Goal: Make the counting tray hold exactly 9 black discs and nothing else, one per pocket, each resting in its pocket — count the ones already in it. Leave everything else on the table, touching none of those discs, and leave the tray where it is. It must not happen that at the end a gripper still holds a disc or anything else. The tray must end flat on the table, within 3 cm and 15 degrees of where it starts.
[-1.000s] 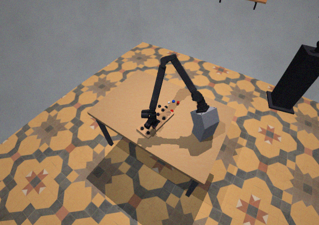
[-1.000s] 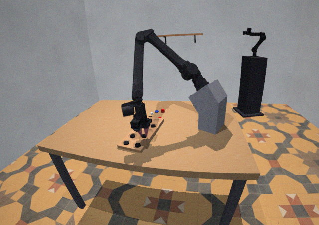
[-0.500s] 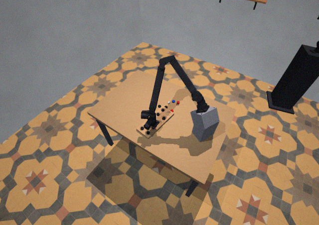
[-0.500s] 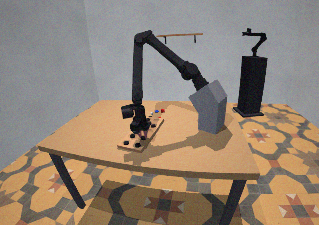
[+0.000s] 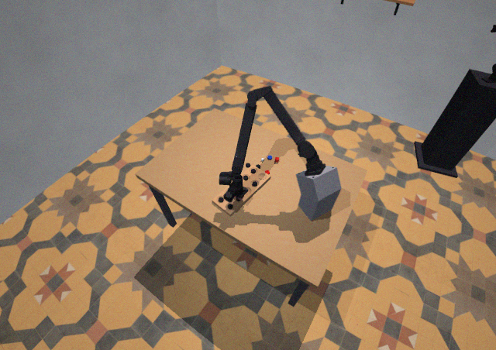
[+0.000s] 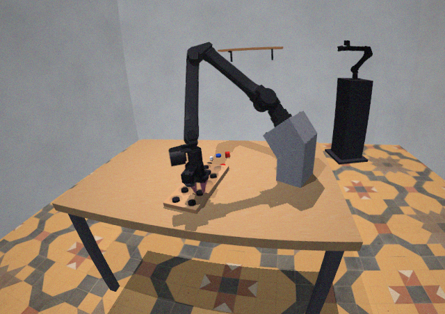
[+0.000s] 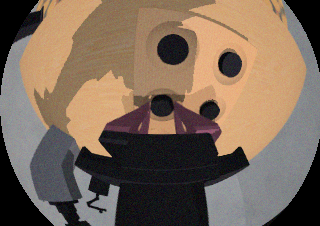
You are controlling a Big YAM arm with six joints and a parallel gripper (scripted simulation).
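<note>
The wooden counting tray (image 5: 225,203) (image 6: 183,203) (image 7: 207,41) lies flat on the table. My gripper (image 5: 239,199) (image 6: 199,192) (image 7: 162,105) is low over its near part, slightly open, fingertips close on both sides of a black disc at a pocket in the second row; whether it touches them is hard to tell. Black discs (image 5: 229,206) (image 6: 192,202) (image 7: 173,49) sit in both end pockets, and another disc (image 6: 184,189) (image 7: 209,110) sits beside the gripper. Further discs (image 5: 254,183) (image 6: 213,175) sit in far pockets. The arm hides some pockets.
Two black discs (image 5: 248,165) (image 5: 257,166) lie on the table past the tray's far end. Near them are a blue piece (image 5: 269,157) (image 6: 218,155), a red piece (image 5: 277,159) (image 6: 227,154), a small white piece (image 5: 262,159) (image 6: 211,158) and a red disc (image 5: 267,172) by the tray's corner.
</note>
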